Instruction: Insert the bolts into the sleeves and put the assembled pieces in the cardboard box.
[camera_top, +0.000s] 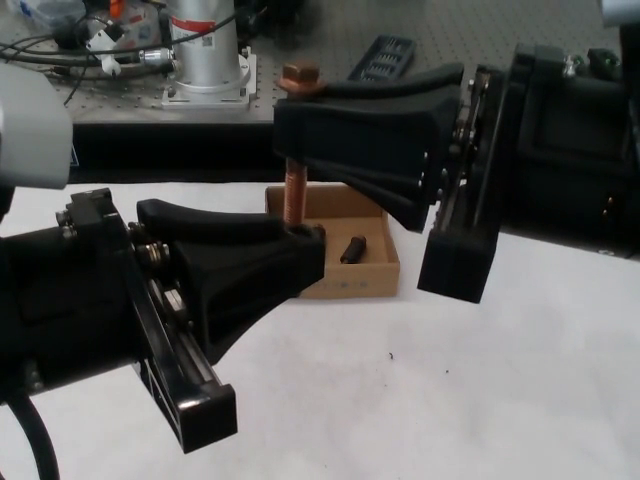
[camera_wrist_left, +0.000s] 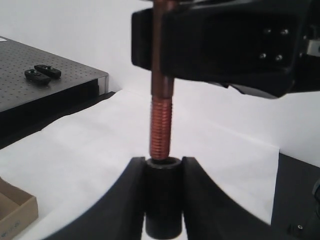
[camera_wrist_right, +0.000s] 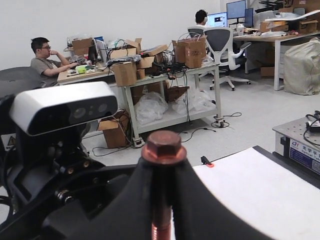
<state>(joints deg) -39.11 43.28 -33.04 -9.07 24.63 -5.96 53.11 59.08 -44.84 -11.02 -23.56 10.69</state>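
Two grippers are seen over the white sheet (camera_top: 450, 380), toward its far edge. The left gripper (camera_top: 300, 250) is pressed onto a black sleeve (camera_wrist_left: 164, 200), held upright. A copper bolt (camera_wrist_left: 161, 125) is held vertical, head up, its threaded tip at the sleeve's mouth. The bolt's shank is pinched by the right gripper (camera_top: 295, 115). Behind them, at the sheet's far edge, the cardboard box (camera_top: 355, 280) is set, one black piece (camera_top: 352, 249) inside.

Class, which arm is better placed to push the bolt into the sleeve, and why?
Right: the right gripper holds the bolt upright, tip at the mouth of the sleeve clamped in the left gripper; it probably need only lower.
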